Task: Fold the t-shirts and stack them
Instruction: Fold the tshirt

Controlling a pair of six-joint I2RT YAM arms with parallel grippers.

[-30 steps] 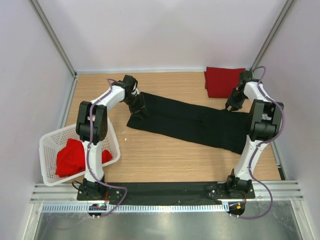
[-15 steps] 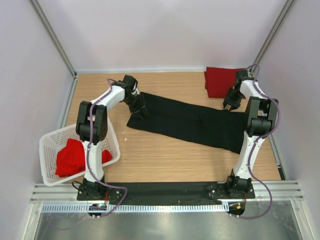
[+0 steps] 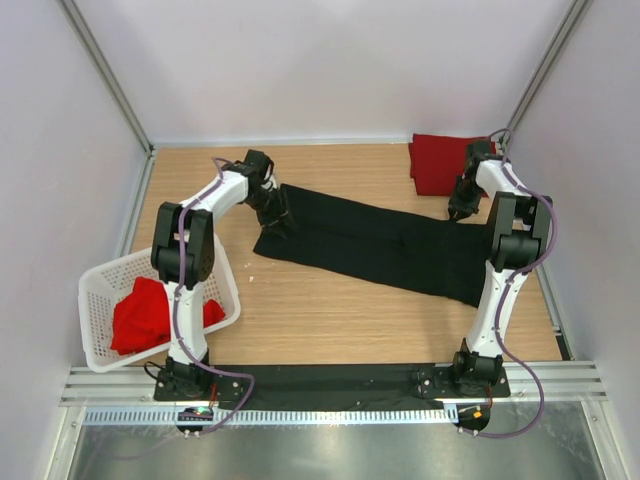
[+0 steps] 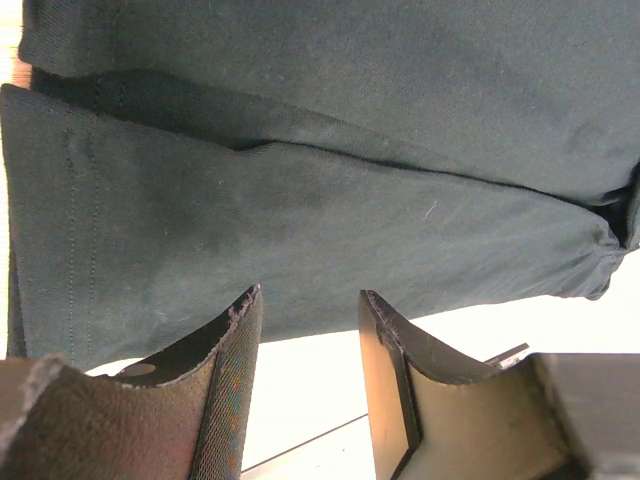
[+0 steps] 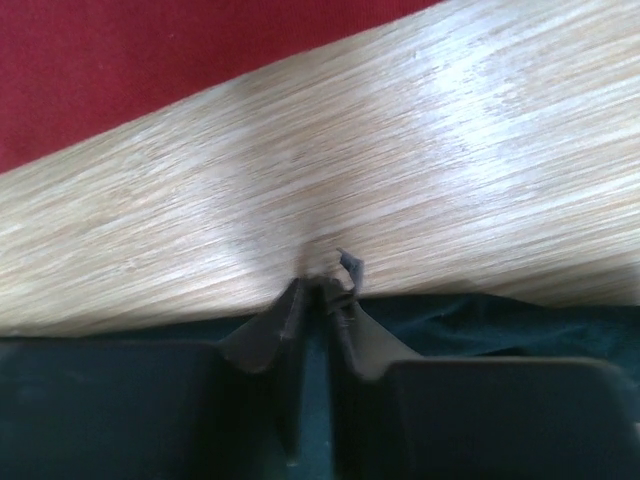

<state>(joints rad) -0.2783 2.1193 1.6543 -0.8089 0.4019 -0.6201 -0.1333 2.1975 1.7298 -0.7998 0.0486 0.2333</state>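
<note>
A black t-shirt [image 3: 380, 245] lies spread in a long band across the table. My left gripper [image 3: 278, 218] hovers at its left end. In the left wrist view the left gripper [image 4: 305, 300] is open, its tips just at the hem of the black t-shirt [image 4: 300, 200], with nothing between them. My right gripper [image 3: 458, 212] sits at the shirt's far right edge. In the right wrist view the right gripper [image 5: 325, 285] has its jaws pinched together on the edge of the black t-shirt [image 5: 500, 315]. A folded red t-shirt [image 3: 440, 165] lies at the back right, also in the right wrist view [image 5: 150, 70].
A white lattice basket [image 3: 100, 280] stands at the near left with a crumpled red t-shirt [image 3: 145, 315] inside. Bare wooden table [image 3: 330, 320] lies between the black shirt and the arm bases. Walls enclose the table on three sides.
My right gripper moved down at the shirt's far right edge and its jaws closed on the fabric. The left arm stayed still.
</note>
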